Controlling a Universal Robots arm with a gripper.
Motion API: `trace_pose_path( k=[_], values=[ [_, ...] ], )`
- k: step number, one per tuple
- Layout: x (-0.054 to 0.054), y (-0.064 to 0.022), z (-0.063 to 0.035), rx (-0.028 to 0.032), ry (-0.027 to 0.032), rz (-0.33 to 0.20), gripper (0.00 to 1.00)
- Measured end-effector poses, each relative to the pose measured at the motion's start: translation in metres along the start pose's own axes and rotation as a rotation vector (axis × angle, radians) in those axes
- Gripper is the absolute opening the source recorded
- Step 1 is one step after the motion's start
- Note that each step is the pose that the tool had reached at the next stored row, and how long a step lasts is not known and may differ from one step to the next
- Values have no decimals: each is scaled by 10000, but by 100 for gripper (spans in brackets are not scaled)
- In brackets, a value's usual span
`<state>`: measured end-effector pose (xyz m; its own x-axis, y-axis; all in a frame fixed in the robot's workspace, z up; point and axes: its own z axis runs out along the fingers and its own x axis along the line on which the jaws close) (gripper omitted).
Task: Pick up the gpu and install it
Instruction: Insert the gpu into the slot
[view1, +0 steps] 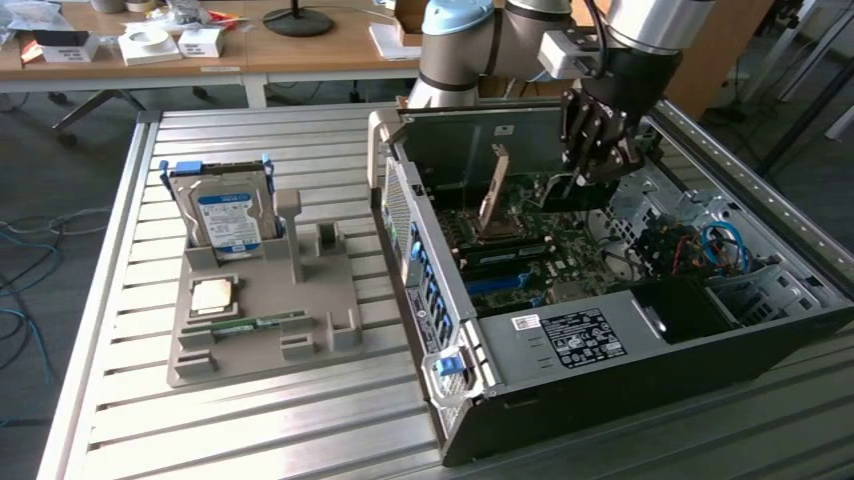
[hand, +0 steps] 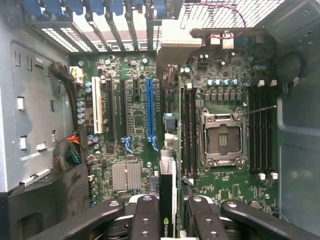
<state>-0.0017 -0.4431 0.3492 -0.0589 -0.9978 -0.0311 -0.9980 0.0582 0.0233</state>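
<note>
Exterior: gripper (view1: 601, 170) hung inside the case (view1: 641, 345), over the board.

Wrist: fingers (hand: 145, 220) clamped on the gpu (hand: 168, 192), held edge-on — just beside the blue slot (hand: 149, 110). My judgement: keep the card upright, line it up square with the slot — press evenly.

The one mark that can be made out is the small green Nvidia eye logo (hand: 165, 223) on the edge of the gpu (hand: 168, 192), seen in the wrist view. In the exterior view the blue-white label (view1: 227, 222) on the hard drive (view1: 214, 182) and the black-and-white label (view1: 582, 340) on the power supply (view1: 499, 352) carry print too small to read
</note>
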Motion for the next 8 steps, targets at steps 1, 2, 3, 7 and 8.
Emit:
trace_pose_path(
  k=[1,2,3,7,8],
  values=[
    [0,0,2,0,1,-1,26],
    [1,-1,11,0,-2,-2,26],
    [2,-1,26,0,-3,-2,26],
    [5,1,97,5,-13,-3,26],
    [6,2,112,8,-19,-3,26]
  ],
)
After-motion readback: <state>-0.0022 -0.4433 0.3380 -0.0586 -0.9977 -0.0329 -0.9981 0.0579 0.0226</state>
